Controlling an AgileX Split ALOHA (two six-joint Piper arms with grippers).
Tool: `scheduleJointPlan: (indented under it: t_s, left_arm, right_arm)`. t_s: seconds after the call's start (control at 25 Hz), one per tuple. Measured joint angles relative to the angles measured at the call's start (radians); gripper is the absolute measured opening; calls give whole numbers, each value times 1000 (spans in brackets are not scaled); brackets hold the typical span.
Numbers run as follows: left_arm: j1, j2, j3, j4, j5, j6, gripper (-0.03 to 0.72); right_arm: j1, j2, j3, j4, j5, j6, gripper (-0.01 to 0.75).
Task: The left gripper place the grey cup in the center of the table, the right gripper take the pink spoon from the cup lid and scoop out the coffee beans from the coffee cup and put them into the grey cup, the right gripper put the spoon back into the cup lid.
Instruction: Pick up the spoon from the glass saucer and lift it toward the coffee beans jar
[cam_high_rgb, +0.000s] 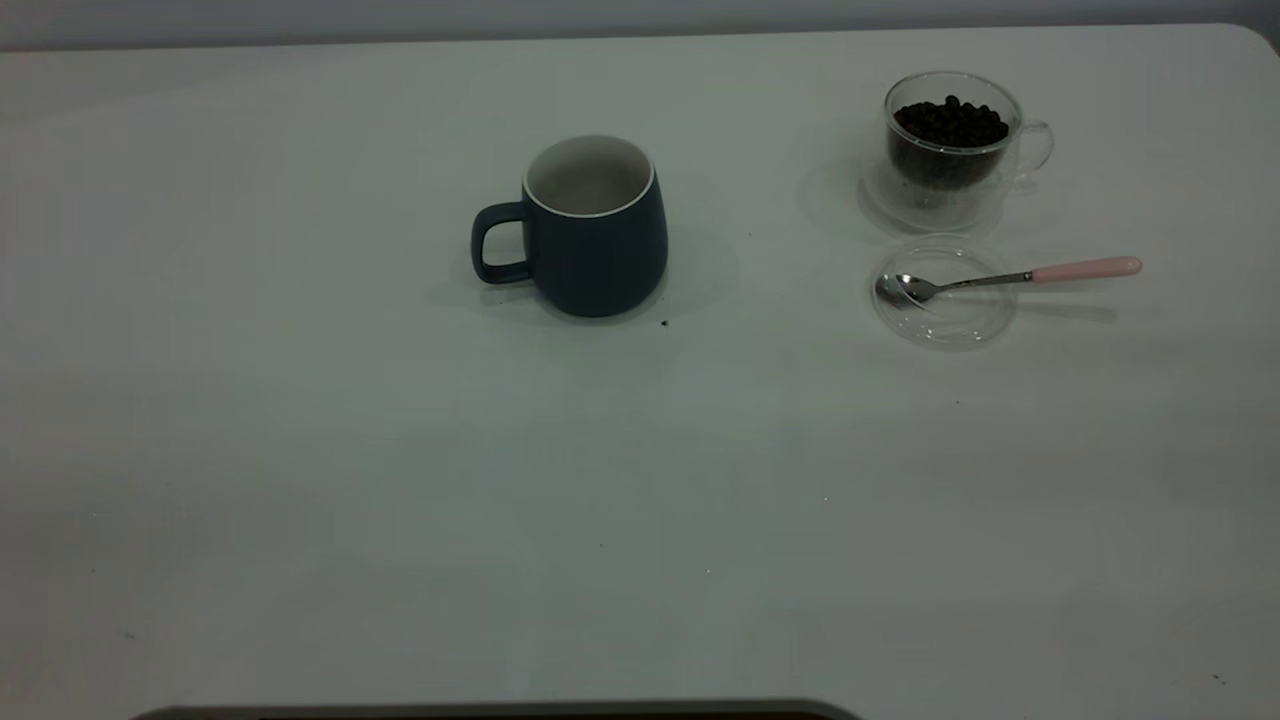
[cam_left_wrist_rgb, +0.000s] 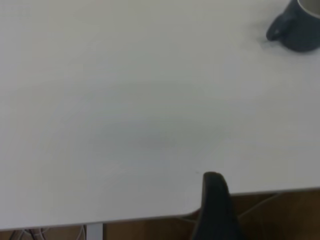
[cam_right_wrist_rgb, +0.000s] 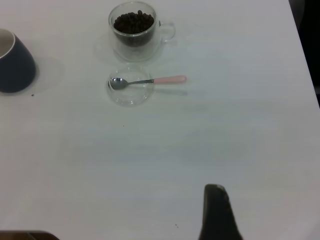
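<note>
The grey cup (cam_high_rgb: 596, 230) stands upright near the middle of the table (cam_high_rgb: 400, 480), handle toward the left; its white inside shows no beans. At the back right is the coffee cup (cam_high_rgb: 950, 150), a clear glass holding a heap of coffee beans (cam_high_rgb: 948, 122). Just in front of it lies the cup lid (cam_high_rgb: 945, 300), with the pink spoon (cam_high_rgb: 1010, 277) resting bowl-down in it and its pink handle sticking out to the right. Both arms are outside the exterior view. My left gripper (cam_left_wrist_rgb: 214, 185) hangs over the table's edge, far from the grey cup (cam_left_wrist_rgb: 300, 27). My right gripper (cam_right_wrist_rgb: 216, 196) hovers well short of the pink spoon (cam_right_wrist_rgb: 150, 81).
A few tiny dark specks lie on the tabletop, one right by the grey cup's base (cam_high_rgb: 664, 323). The table's rounded far-right corner (cam_high_rgb: 1255, 35) is well to the right of the coffee cup. A dark edge (cam_high_rgb: 500, 712) runs along the near side.
</note>
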Motion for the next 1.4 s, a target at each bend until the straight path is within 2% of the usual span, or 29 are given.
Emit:
scheduleJointPlan:
  t_s: [0.88, 0.96, 1.16, 1.4]
  left_arm:
    - [6, -2, 0, 0, 0, -4, 569]
    - [6, -2, 0, 0, 0, -4, 569]
    - [6, -2, 0, 0, 0, -4, 569]
    - [6, -2, 0, 0, 0, -4, 569]
  right_arm:
    - [0, 0, -4, 21, -28, 15, 537]
    - [0, 0, -12, 37, -71, 42, 542]
    - [0, 33, -22, 63, -284, 77, 562]
    - [0, 263, -29, 81, -445, 93, 562]
